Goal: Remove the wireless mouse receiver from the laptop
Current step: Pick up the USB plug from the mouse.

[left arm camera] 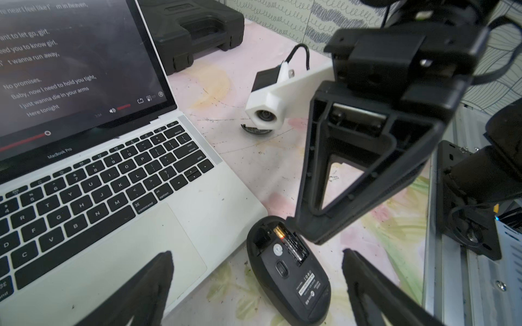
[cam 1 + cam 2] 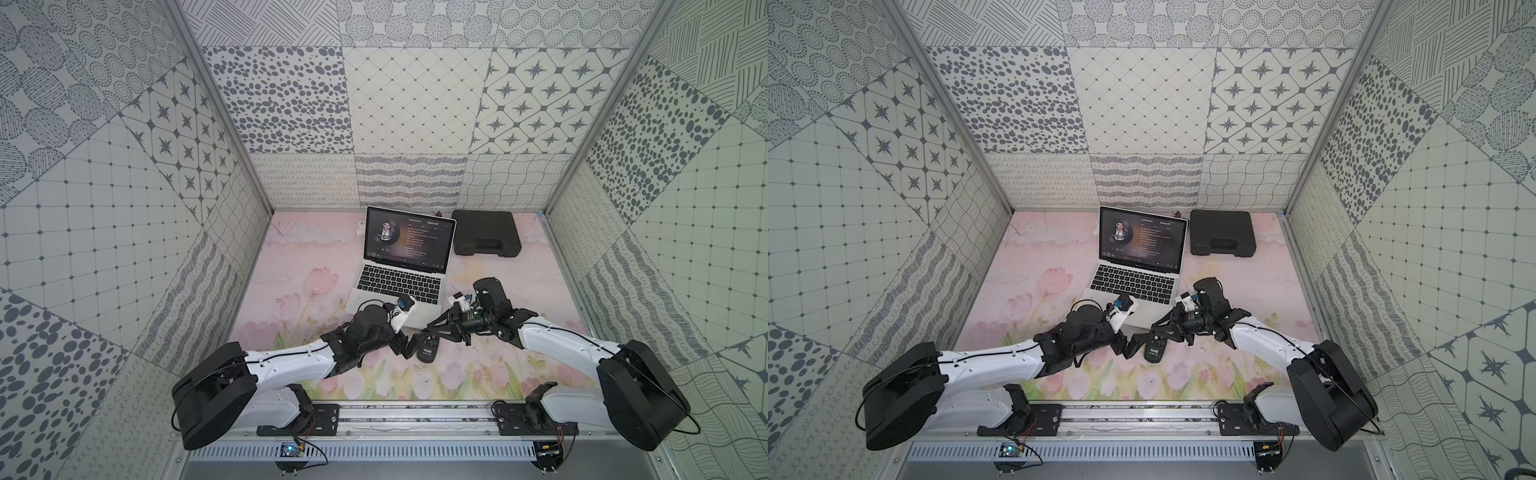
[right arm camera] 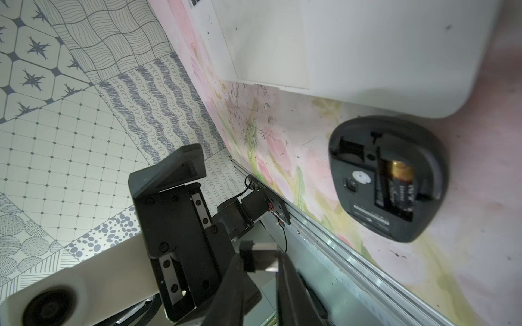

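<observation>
The silver laptop [image 2: 399, 286] [image 2: 1133, 282] stands open in the middle of the mat, its screen lit. My right gripper [image 3: 260, 261] is shut on the wireless mouse receiver [image 3: 254, 255], a tiny black stub with a silver plug, held clear of the laptop [image 3: 367, 56]. In both top views that gripper [image 2: 426, 330] [image 2: 1155, 326] hovers by the laptop's near right corner. Below it a black mouse [image 1: 285, 268] [image 2: 429, 348] lies upside down, its battery bay uncovered. My left gripper [image 1: 258, 285] [image 2: 409, 347] is open, raised well above the mat to the left of the mouse.
A black plastic case [image 2: 486, 232] [image 2: 1222, 232] lies at the back right beside the laptop screen. A small dark curved lid piece [image 1: 254, 131] lies on the mat right of the keyboard. The metal base rail [image 2: 415, 415] runs along the front edge.
</observation>
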